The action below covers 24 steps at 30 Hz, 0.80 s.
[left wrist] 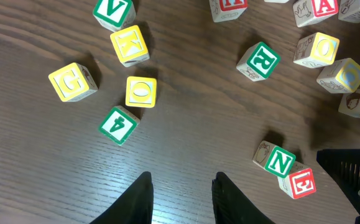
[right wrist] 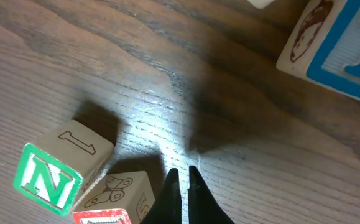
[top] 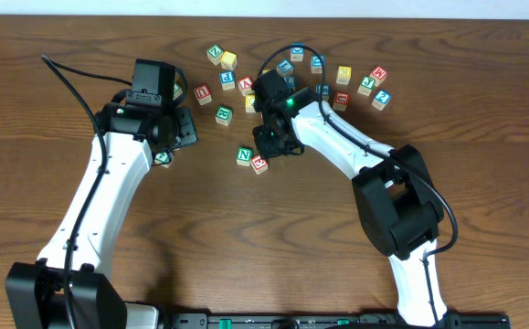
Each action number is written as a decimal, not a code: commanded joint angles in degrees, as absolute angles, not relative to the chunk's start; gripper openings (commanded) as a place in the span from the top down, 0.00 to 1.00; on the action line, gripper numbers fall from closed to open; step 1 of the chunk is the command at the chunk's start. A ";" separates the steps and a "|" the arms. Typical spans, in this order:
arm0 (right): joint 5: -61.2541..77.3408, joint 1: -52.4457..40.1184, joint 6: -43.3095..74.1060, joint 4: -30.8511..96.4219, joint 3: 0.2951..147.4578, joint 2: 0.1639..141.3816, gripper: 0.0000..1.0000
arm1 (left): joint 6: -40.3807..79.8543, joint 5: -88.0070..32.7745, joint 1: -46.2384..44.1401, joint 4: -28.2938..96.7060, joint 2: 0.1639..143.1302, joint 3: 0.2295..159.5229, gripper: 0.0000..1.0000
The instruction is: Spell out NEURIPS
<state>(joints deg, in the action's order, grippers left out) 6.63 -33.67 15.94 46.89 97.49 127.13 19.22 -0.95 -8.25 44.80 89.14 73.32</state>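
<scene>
Since the green-faced wooden N cube (top: 244, 155) and red-faced wooden E cube (top: 259, 164) touch near the desk's middle as the word's start, the right gripper (right wrist: 181, 177) sits beside them, jaws pressed together on nothing; the left gripper (left wrist: 181, 183) hovers part-spread, empty.

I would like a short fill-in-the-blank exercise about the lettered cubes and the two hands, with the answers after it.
The red cube beside the green N cube shows the letter ___. The left hand is open and empty; the right hand is ___. The R cube has a ___ face.
Answers: E; shut; green.
</scene>
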 commanded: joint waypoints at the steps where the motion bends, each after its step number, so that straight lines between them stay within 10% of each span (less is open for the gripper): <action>1: 8.43 -33.78 16.27 48.29 98.02 126.63 0.99 | 18.09 -0.58 -8.01 44.95 89.17 72.97 0.69; 24: 14.48 -39.86 6.57 47.16 93.38 121.67 0.99 | 18.09 -0.56 -7.99 44.95 89.17 72.97 0.69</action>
